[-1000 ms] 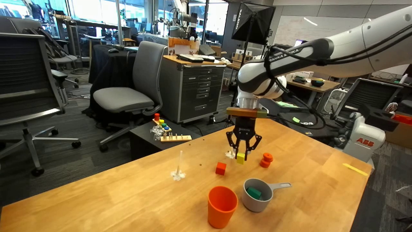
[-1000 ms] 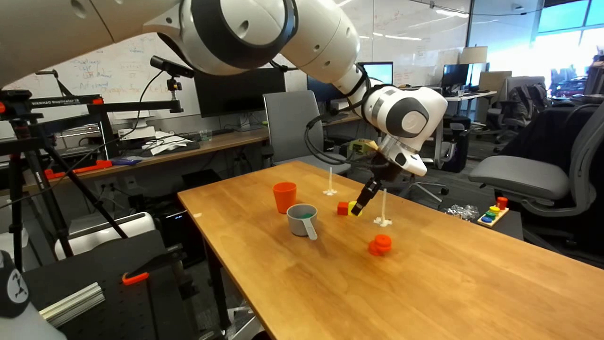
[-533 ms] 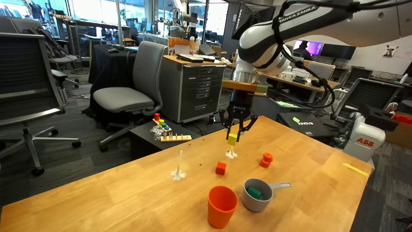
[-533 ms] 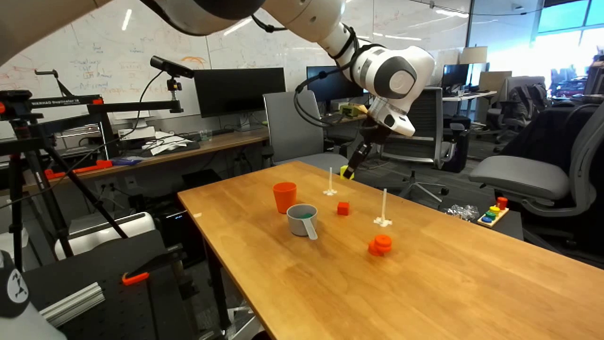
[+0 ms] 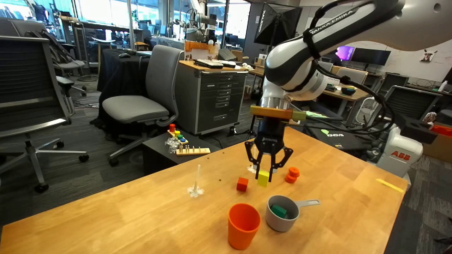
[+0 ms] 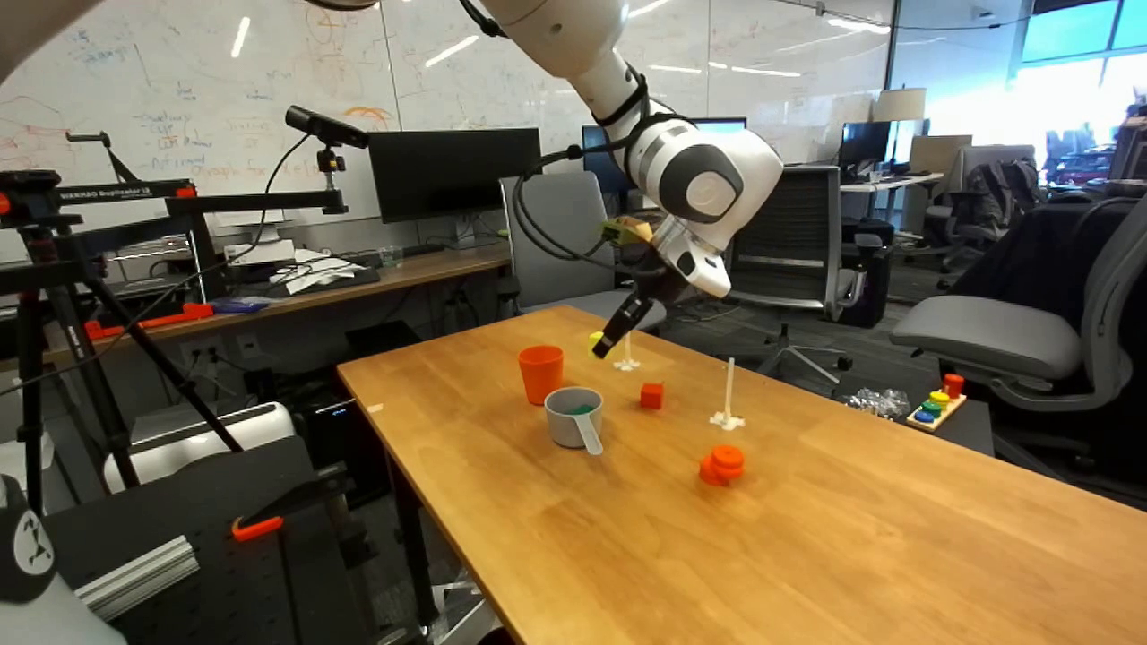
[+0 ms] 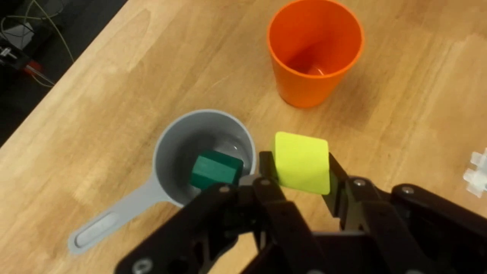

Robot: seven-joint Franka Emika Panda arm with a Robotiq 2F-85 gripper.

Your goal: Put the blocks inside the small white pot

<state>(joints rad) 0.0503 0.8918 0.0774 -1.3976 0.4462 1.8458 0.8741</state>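
Observation:
My gripper (image 5: 264, 175) is shut on the yellow block (image 7: 302, 163) and holds it in the air above the table. The gripper also shows in an exterior view (image 6: 604, 346). The small greyish-white pot (image 5: 279, 224) stands upright with its handle out to one side. A green block (image 7: 217, 169) lies inside the pot. In the wrist view the yellow block appears just beside the pot's rim, not over its opening. The red block (image 5: 242, 184) sits on the table and is out of the wrist view. Orange-red round pieces (image 6: 722, 464) sit together on the table.
An orange cup (image 5: 243, 225) stands close beside the pot. Two thin upright sticks on taped bases, one at the near side (image 6: 728, 394) and one farther off (image 6: 627, 345), rise from the table (image 6: 806, 537). A yellow tape strip (image 5: 389, 185) lies near the table edge.
My gripper lifted the yellow block up from beside the red block, then moved it across toward the pot and cup. The red block, pot, green block and cup have not moved.

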